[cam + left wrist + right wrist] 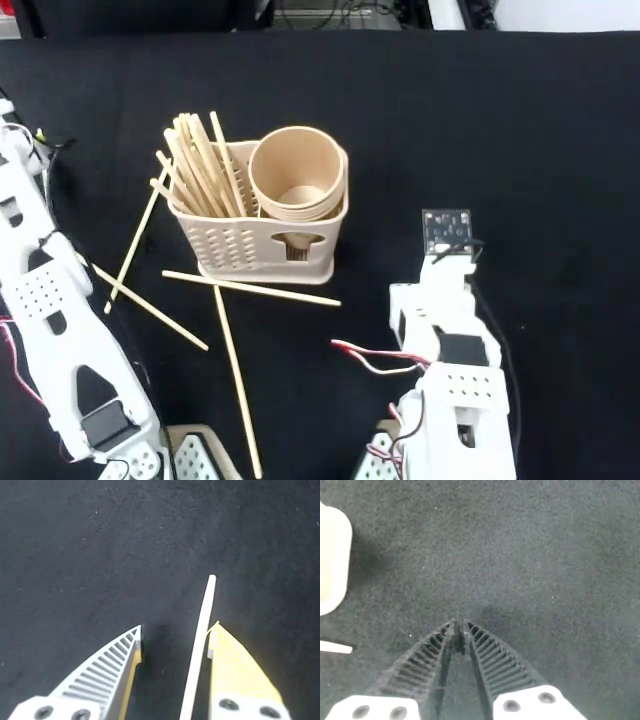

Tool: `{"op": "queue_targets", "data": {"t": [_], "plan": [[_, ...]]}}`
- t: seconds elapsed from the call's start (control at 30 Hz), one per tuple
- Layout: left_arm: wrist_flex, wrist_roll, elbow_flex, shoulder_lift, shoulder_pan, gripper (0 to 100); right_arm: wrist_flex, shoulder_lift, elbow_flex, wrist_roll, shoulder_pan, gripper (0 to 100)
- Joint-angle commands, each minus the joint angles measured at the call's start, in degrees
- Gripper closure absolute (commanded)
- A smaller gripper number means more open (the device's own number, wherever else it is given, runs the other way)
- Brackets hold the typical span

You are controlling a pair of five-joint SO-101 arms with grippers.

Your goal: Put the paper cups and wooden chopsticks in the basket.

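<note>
My left gripper (177, 626) is spread w/ a chopstick (200, 645) btwn, against one jaw, ready to pinch. My right gripper (459, 625) is pressed together, empty, near the basket (250, 250). Cups (297, 172) sit inside it; loose sticks (250, 288) lie alongside.

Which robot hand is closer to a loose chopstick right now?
Left. The left end effector is open, with a chopstick running between its fingers, beside the yellow one. The right end effector is shut, with a chopstick tip off to one side.

The high camera looks down over the whole bench (520, 120). Wrist cameras look closely past the left hand (177, 626) and right hand (460, 623). High and right views both see the basket (255, 245).
</note>
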Motion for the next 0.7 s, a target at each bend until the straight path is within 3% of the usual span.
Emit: {"op": "queue_targets", "data": {"t": [0.0,0.13,0.3,0.5,0.67], "plan": [[-3.16,1.14,-4.62,1.49,1.63,78,-0.62,-0.22,-0.92,-0.09,-0.88,98.3],[-3.16,1.23,-3.12,3.87,1.89,80,-0.62,-0.22,-0.92,-0.09,-0.88,98.3],[1.85,1.14,-3.82,4.13,1.89,97,-0.62,-0.22,-0.92,-0.09,-0.79,98.3],[16.62,5.27,-15.52,4.13,1.45,97,-0.62,-0.22,-0.92,-0.09,-0.53,98.3],[28.84,6.42,-15.08,-2.55,1.54,97,-0.62,-0.22,-0.92,-0.09,-0.44,98.3]]}}
